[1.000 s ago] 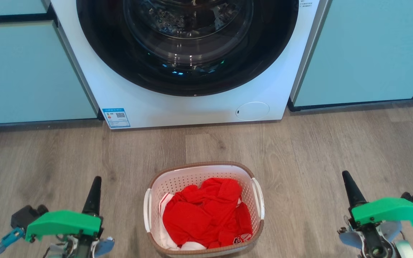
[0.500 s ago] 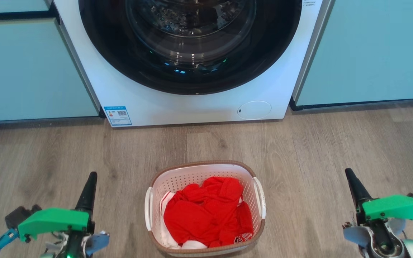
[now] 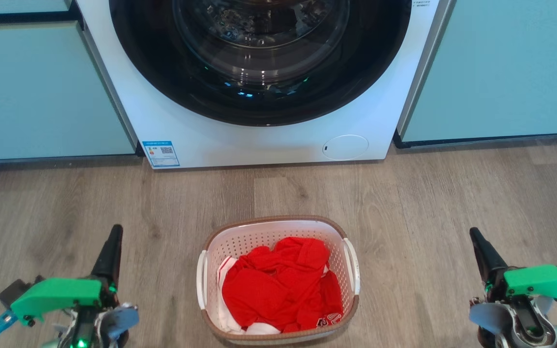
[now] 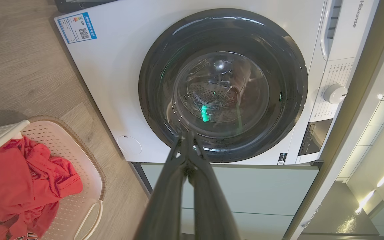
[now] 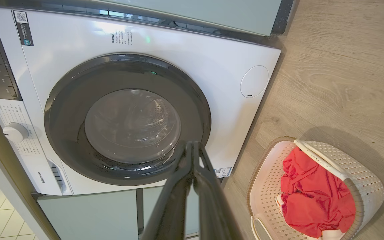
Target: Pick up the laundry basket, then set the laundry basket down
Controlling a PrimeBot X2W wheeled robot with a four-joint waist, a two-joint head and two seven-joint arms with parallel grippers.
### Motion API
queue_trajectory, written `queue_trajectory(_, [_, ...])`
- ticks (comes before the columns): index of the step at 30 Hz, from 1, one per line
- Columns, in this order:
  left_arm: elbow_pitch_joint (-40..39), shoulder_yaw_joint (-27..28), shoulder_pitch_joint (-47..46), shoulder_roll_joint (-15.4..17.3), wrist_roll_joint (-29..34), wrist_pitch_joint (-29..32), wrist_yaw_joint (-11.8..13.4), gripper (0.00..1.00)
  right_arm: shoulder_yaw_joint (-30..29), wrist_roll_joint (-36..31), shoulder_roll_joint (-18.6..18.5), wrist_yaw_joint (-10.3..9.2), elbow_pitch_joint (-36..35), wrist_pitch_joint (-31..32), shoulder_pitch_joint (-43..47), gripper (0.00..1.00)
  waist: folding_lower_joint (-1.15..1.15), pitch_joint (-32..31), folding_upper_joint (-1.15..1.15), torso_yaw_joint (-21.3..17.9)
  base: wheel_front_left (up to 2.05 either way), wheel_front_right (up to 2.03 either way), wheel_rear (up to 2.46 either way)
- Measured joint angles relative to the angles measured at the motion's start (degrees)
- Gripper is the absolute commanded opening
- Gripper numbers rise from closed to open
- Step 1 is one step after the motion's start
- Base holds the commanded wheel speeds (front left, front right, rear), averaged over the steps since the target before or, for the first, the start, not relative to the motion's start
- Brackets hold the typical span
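Observation:
The laundry basket (image 3: pixel 259 231), white and perforated with a brown woven-look rim, stands on the wooden floor at the bottom middle of the head view and holds red clothing (image 3: pixel 278 285). It also appears at the lower left of the left wrist view as the basket (image 4: pixel 85 173) and at the lower right of the right wrist view as the basket (image 5: pixel 362 180). My left gripper (image 3: pixel 114 233) is shut and empty, well to the basket's left. My right gripper (image 3: pixel 475 235) is shut and empty, well to its right. Both point toward the washer. The closed left gripper (image 4: pixel 182 137) and right gripper (image 5: pixel 192 146) touch nothing.
A white front-loading washing machine (image 3: pixel 269 140) with a dark round door (image 3: pixel 259 63) stands just behind the basket, its door closed. Pale teal cabinets (image 3: pixel 36 92) flank it on both sides. Bare wooden floor (image 3: pixel 428 203) lies between the basket and the washer and to both sides.
Both grippers have drifted outward in the head view, away from the basket. The view has shifted a little; the basket stays on the floor.

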Motion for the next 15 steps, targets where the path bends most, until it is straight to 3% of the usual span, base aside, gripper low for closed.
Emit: queue_trajectory(15, [0.29, 1.22, -1.25, -0.02, -5.73, 1.76, -1.0, 0.0, -1.51, 5.9, 0.02, -0.01, 0.27, 1.53, -1.21, 0.0, 0.0, 0.19, 0.0, 0.28, 0.0, 0.0, 0.0])
